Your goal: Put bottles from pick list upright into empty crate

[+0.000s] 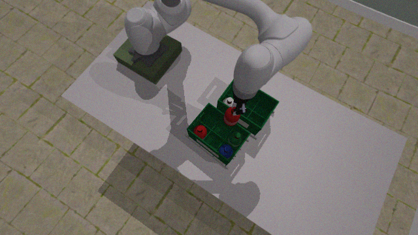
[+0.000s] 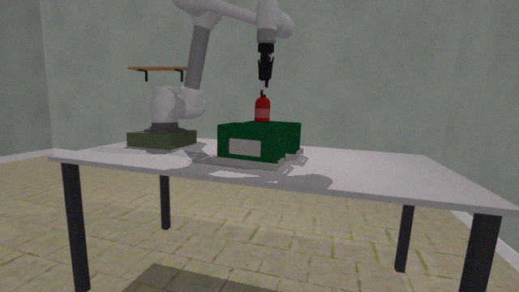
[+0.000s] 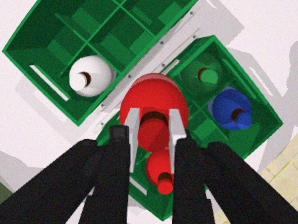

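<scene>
The hand (image 1: 240, 109) (image 2: 265, 84) (image 3: 154, 123) is clamped on the neck of a red bottle (image 1: 231, 117) (image 2: 262, 109) (image 3: 154, 95), which hangs straight below it, long axis vertical, cap up. Beneath lies the nearer crate (image 1: 209, 105) (image 2: 280, 150) (image 3: 274, 131), with another red bottle (image 1: 200, 131) (image 3: 159, 167), a green one (image 1: 236, 139) (image 3: 196, 72) and a blue one (image 1: 225, 151) (image 3: 229, 106); beside it, the other crate (image 1: 273, 107) (image 3: 12, 41) holds a white bottle (image 1: 228, 102) (image 3: 95, 76).

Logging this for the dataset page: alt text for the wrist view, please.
The hand grips a red bottle by its neck. Behind it, a green crate holds another red bottle, a green bottle and a blue bottle; a second green crate holds a white bottle.
</scene>
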Action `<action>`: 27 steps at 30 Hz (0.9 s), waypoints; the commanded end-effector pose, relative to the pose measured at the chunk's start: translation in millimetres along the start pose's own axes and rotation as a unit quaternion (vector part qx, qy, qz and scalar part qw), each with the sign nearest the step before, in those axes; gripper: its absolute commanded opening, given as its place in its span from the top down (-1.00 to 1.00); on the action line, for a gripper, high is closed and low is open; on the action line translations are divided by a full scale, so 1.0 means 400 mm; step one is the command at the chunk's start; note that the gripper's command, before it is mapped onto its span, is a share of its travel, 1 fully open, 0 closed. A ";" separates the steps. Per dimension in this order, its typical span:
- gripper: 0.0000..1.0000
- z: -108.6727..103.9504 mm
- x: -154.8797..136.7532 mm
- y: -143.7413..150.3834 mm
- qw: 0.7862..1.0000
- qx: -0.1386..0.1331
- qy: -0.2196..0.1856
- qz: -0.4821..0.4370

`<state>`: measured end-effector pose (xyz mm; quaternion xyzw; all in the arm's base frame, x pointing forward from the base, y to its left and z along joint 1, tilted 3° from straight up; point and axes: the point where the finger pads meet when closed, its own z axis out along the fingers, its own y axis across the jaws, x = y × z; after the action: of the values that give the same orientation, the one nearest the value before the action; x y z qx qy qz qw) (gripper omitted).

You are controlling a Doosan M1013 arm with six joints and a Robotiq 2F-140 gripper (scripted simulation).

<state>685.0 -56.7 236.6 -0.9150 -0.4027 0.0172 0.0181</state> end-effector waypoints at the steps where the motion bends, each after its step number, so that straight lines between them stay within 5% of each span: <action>1: 1.00 -0.001 0.020 -0.020 1.000 0.000 0.002 0.002; 27: 1.00 -0.002 0.114 -0.094 1.000 0.000 0.002 0.002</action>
<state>687.3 -7.4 236.7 -0.9149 -0.4028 0.0178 0.0179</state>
